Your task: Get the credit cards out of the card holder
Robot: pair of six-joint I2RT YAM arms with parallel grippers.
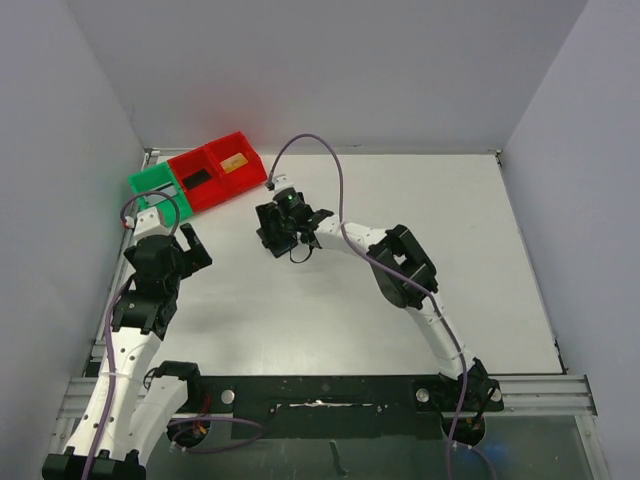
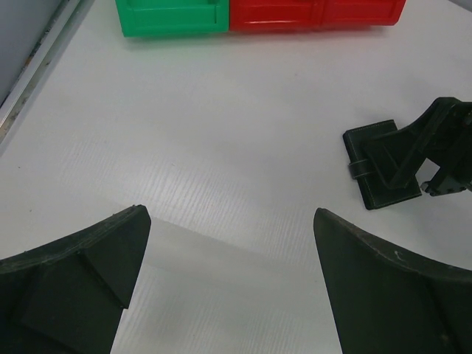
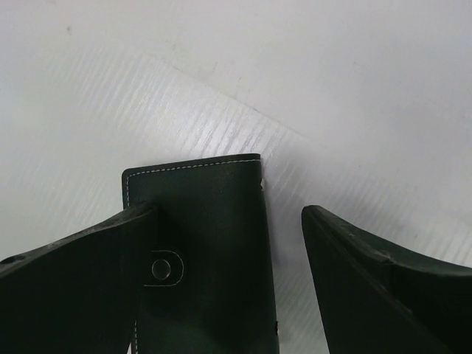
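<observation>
While the card holder (image 3: 210, 221) lies folded flat on the table (image 3: 332, 88) beneath my right gripper (image 3: 230, 214), whose jaws stand wide and empty over it, I judge it light, soft, slippery: best pinched across its stitched edges.

The card holder (image 3: 210, 236) looks like matt black leather, edged with pale stitching and a dull round snap (image 3: 164, 267). My right fingers (image 3: 66, 295) are matt black plastic with rough edges. The table (image 3: 332, 88) is a white, finely ribbed sheet; the red bin (image 2: 317, 13) and green bin (image 2: 173, 18) are glossy plastic.
</observation>
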